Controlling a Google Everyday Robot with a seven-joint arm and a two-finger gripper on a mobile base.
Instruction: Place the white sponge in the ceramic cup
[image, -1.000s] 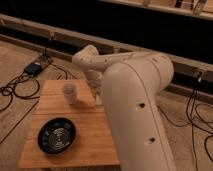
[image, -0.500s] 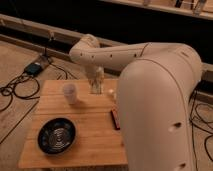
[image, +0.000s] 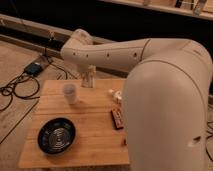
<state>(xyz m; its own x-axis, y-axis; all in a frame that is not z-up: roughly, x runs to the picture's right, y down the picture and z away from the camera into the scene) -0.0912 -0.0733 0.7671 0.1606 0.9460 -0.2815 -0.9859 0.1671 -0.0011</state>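
The robot's gripper (image: 88, 78) hung over the far edge of the wooden table (image: 90, 150), having shifted slightly left toward the ceramic cup (image: 70, 93) since half a second earlier. Whether it was clenched or released could not be told. The white sponge (image: 111, 92) appeared to lie on the table right of the cup, apart from the gripper and close beside the arm, as before. The cup, the black bowl (image: 56, 135) and the dark packet (image: 117, 119) had not moved.
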